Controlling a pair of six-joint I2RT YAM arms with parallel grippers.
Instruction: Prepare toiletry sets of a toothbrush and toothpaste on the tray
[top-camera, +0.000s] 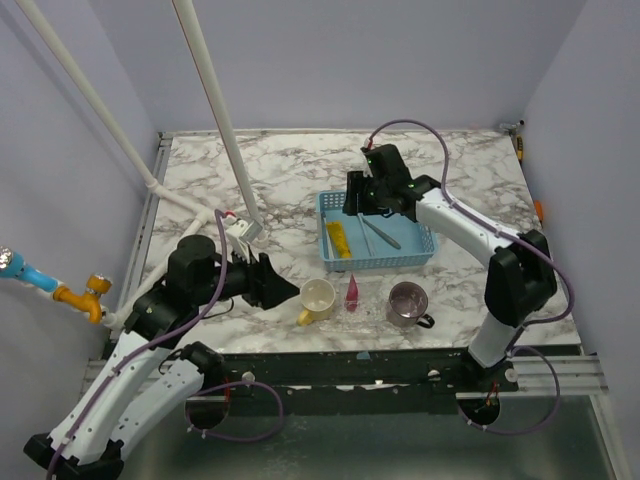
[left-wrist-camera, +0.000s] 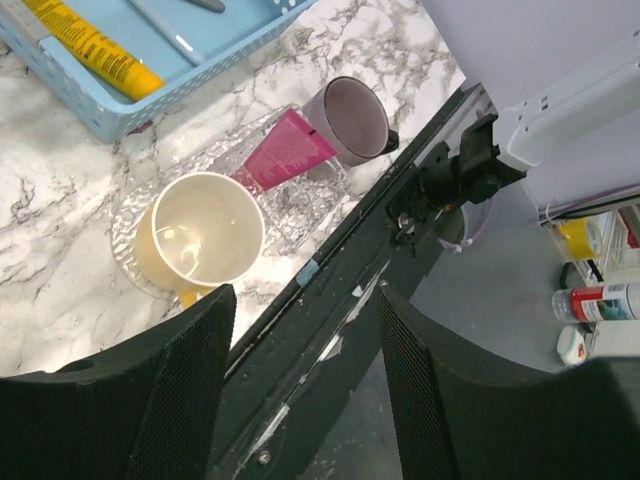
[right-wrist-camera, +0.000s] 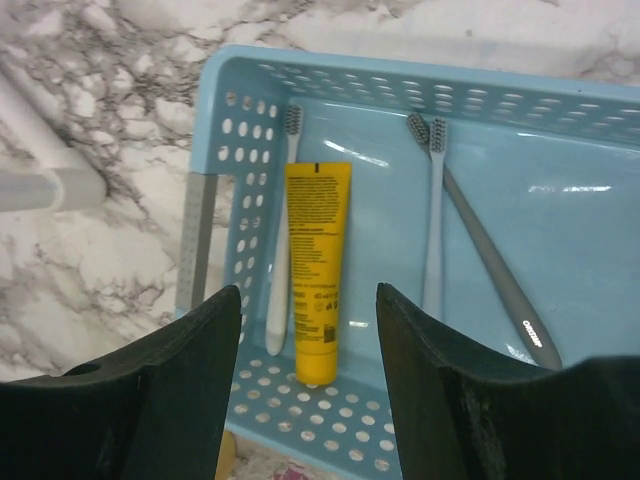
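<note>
The blue tray (top-camera: 425, 245) holds a yellow tube (top-camera: 340, 240) along its left side, with a grey brush (top-camera: 381, 232) and a pale blue brush (top-camera: 365, 236) in the middle. In the right wrist view the yellow tube (right-wrist-camera: 318, 270) has a white brush (right-wrist-camera: 280, 250) beside it, and the pale blue brush (right-wrist-camera: 433, 220) and grey brush (right-wrist-camera: 490, 265) lie crossed at their heads. The pink tube (top-camera: 352, 291) stands on a clear dish (left-wrist-camera: 300, 205) in front of the tray. My right gripper (top-camera: 358, 207) hovers open over the tray (right-wrist-camera: 330, 420). My left gripper (top-camera: 287, 290) is open and empty, left of the yellow mug (top-camera: 318, 298).
A purple mug (top-camera: 407, 303) stands right of the pink tube (left-wrist-camera: 285, 150), and the yellow mug (left-wrist-camera: 200, 232) also sits on the clear dish. The table's front edge (left-wrist-camera: 330, 270) runs just under my left gripper (left-wrist-camera: 305, 300). White pipes (top-camera: 215, 110) cross the left side.
</note>
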